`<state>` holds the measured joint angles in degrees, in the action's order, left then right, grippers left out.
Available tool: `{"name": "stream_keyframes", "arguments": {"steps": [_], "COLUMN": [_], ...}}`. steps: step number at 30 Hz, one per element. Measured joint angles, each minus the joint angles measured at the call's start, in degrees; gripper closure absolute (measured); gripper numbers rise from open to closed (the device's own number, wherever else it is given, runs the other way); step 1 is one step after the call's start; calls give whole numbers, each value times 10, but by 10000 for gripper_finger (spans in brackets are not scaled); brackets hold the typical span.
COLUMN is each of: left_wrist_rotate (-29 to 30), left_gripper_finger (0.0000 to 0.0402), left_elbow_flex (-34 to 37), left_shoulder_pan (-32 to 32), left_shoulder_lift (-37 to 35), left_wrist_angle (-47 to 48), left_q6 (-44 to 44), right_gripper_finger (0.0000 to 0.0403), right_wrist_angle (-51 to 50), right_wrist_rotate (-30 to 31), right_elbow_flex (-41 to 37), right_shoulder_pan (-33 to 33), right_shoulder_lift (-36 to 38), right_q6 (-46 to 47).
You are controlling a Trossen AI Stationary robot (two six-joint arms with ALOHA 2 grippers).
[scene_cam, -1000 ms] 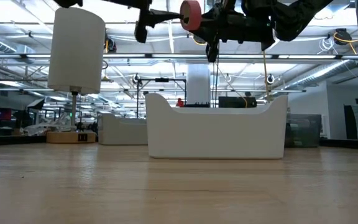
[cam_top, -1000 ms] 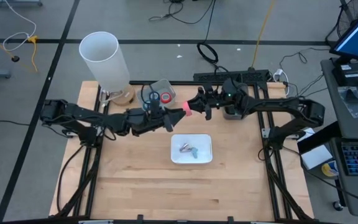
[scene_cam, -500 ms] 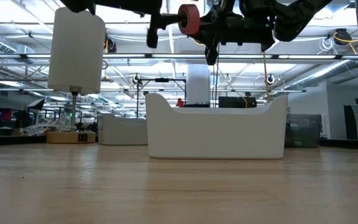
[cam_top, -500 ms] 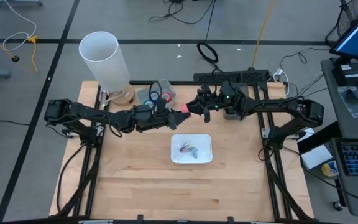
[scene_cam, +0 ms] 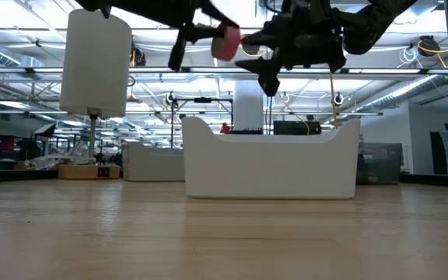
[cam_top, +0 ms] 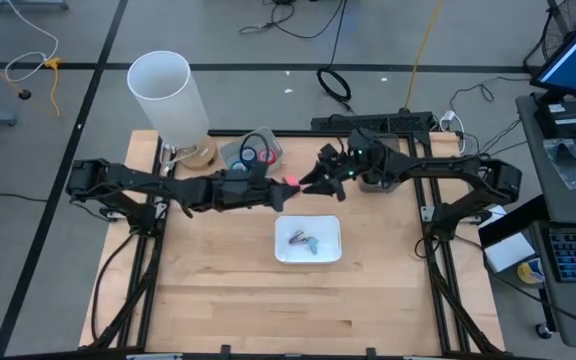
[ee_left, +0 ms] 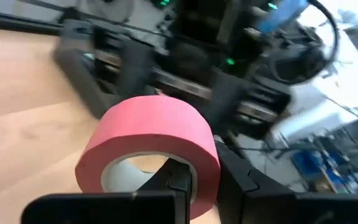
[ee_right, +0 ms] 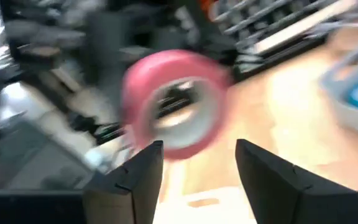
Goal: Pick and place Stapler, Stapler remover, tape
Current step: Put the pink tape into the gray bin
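We see the left hand [cam_top: 280, 186] raised above the counter [cam_top: 268, 300], its fingers closed on a red tape roll [cam_top: 291, 183]; in the left wrist view one finger passes through the roll's pale centre hole and the roll [ee_left: 151, 152] is pinched at its wall. The right hand [cam_top: 313, 180] sits just beside the roll with its fingers [ee_right: 132, 177] spread wide, apart from the tape [ee_right: 176, 102]. In the low view the roll [scene_cam: 225, 43] hangs above a white tray [scene_cam: 271, 159]. More tape rolls, red and blue, lie in a grey bin [cam_top: 253, 153] at the counter's far edge. A tall white cylinder [cam_top: 168, 95] stands near it.
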<state>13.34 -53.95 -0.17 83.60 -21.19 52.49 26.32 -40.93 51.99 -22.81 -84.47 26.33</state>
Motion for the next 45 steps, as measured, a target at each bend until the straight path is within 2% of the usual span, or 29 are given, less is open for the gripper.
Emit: {"name": "stream_keyframes", "arguments": {"steps": [4, 6, 13, 16, 19, 26, 31, 34, 38, 41, 45], "left_wrist_rotate": [33, 60, 255, 304, 328, 306, 281, 278, 239, 193, 164], "left_gripper_finger": [365, 365, 365, 365, 365, 365, 365, 365, 365, 365, 365], "left_elbow_flex": [0, 0, 0, 0, 0, 0, -47, -100, -182, -229, -265], "left_shoulder_pan": [5, 7, 34, 53, 74, 116, 133, 145, 171, 191, 208], "left_shoulder_lift": [-7, -16, -22, -22, -13, 30, 87, 126, 183, 223, 263], "left_wrist_angle": [63, 86, 180, 235, 263, 272, 318, 390, 514, 563, 619], "left_q6": [16, 19, 19, 19, 23, 35, 52, 52, 66, 67, 67], "right_gripper_finger": [193, 189, 192, 190, 189, 192, 190, 192, 194, 192, 191], "right_wrist_angle": [-10, -17, -18, -16, -13, -13, -11, -10, -10, -11, -13], "right_wrist_rotate": [-83, -101, -106, -116, -118, -118, -119, -119, -119, -119, -125], "right_elbow_flex": [0, 0, 0, 0, 0, 0, 0, 0, 0, 0, 0], "right_shoulder_pan": [-20, -33, -76, -93, -104, -124, -132, -135, -137, -139, -140], "right_shoulder_lift": [2, 1, 3, 4, 4, 4, 4, 4, 4, 4, 4], "right_q6": [5, 16, 30, 30, 30, 30, 29, 29, 29, 29, 29]}}
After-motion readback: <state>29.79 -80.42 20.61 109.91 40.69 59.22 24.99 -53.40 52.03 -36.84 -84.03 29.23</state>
